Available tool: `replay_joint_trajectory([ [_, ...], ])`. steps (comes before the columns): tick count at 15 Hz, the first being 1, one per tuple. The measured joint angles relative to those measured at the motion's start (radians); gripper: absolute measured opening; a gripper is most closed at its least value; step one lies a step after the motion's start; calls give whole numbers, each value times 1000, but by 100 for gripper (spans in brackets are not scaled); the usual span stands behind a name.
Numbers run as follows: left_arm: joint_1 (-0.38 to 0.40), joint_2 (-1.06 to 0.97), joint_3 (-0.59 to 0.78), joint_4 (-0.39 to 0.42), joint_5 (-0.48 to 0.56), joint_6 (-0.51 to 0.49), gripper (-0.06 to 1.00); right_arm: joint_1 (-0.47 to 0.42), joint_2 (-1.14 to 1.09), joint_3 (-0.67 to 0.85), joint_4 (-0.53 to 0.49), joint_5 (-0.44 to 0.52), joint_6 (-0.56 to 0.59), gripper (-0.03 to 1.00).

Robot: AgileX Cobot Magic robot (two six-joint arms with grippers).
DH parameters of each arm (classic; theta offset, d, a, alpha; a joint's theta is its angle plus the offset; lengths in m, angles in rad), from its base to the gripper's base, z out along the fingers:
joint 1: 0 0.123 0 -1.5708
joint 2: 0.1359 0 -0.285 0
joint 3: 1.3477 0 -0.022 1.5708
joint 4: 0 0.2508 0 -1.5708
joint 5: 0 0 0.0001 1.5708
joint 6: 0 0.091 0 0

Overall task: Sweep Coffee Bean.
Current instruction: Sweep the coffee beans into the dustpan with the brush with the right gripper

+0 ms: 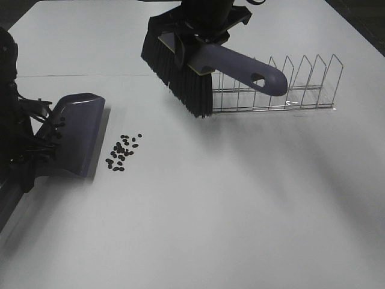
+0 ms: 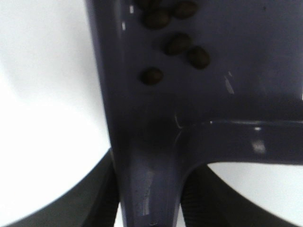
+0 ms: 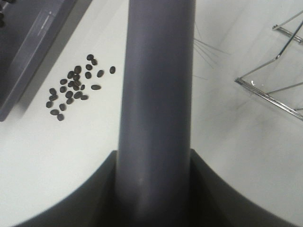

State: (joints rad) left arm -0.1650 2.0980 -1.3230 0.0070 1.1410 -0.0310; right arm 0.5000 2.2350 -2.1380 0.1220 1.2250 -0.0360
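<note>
A cluster of small dark coffee beans (image 1: 123,152) lies on the white table just right of the purple dustpan (image 1: 78,132); it also shows in the right wrist view (image 3: 75,87). Several beans lie inside the pan (image 2: 177,43). My left gripper (image 1: 33,150) is shut on the dustpan's handle (image 2: 149,189), and the pan rests on the table. My right gripper (image 1: 201,33) is shut on the purple brush (image 1: 240,66) and holds it in the air behind and to the right of the beans. Its black bristles (image 1: 177,75) point down. The brush handle (image 3: 158,94) fills the right wrist view.
A wire rack (image 1: 283,84) stands on the table at the back right, right behind the brush; its corner shows in the right wrist view (image 3: 272,92). The dustpan's edge (image 3: 28,42) lies next to the beans. The table's left edge is near my left arm.
</note>
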Motion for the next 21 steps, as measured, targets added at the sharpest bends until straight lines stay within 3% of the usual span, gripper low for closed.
replay_joint_trajectory([
  [3,-3,0,0,58,3,-30,34,4,73,0,-53,1,36,31],
  [7,-18,71,3,56,23,-36,34,114,181,0,-272,-2,160,31],
  [11,-40,85,-1,43,38,-24,34,204,234,-3,-274,-60,167,31],
  [19,-43,103,-9,-7,67,9,34,220,265,-3,134,-295,177,31],
  [21,-43,103,-9,-7,68,11,34,157,268,-24,342,-317,153,31],
])
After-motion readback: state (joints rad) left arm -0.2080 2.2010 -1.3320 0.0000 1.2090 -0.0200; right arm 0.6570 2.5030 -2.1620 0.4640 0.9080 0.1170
